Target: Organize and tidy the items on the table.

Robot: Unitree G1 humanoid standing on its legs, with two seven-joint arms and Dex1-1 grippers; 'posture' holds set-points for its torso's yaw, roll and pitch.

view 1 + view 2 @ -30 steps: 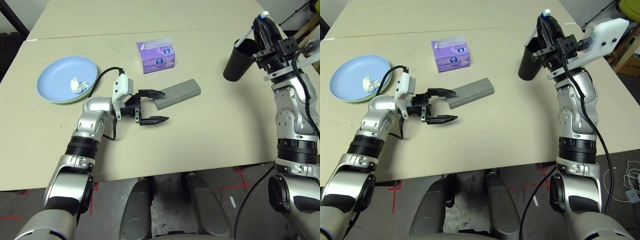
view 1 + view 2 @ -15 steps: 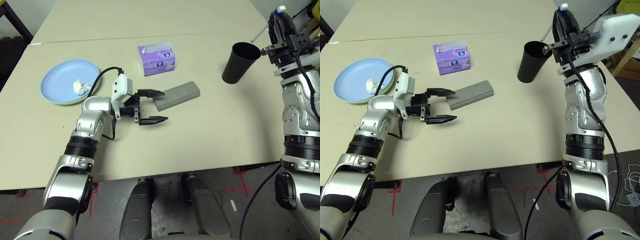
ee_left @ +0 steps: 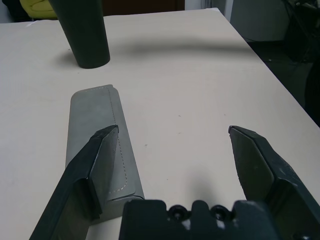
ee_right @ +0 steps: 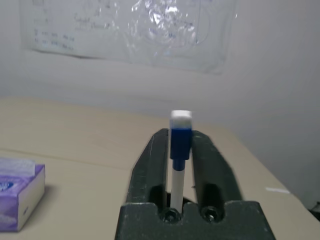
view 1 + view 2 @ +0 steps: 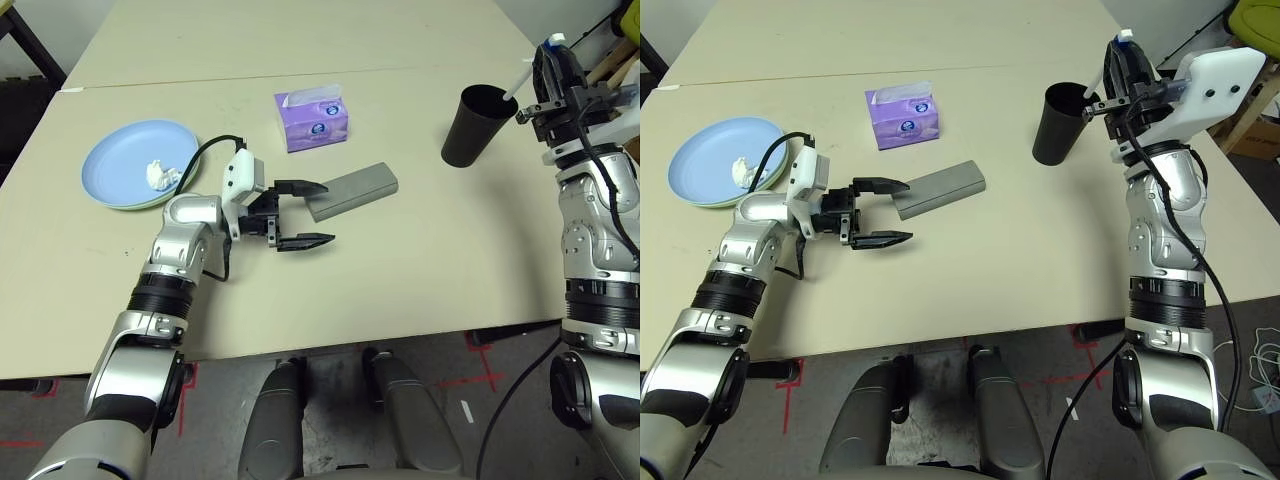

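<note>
A: Pen first. Where did we put it?

B: The white blue-capped pen [image 5: 513, 87] sat in the right gripper [image 5: 552, 50], raised off the counter [image 5: 420, 260] just beside the black tapered cup [image 5: 470, 128], on the cup's right. In the right wrist view its fingers hugged the pen on both sides, so we logged it as pinched. We couldn't judge how firmly.

A: Axis, heading?

B: The long axis was steeply upright and leaning. The blue cap pointed up past the fingertips, and the white end slanted down toward the cup's mouth, right at the rim. We couldn't tell whether that end was inside the cup or only over the edge.

A: Risks?

B: We judged a release with the lower end outside the rim would drop the pen onto the counter, where it could roll off the near side edge. A lean this strong could also knock the rim and tip the cup.

A: Other arm?

B: The left gripper [image 5: 328, 212] was spread wide and low. One finger was over the near end of the grey oblong glasses case [image 5: 355, 188] and the other over bare counter, gripping nothing. We couldn't confirm contact with the case.
</note>
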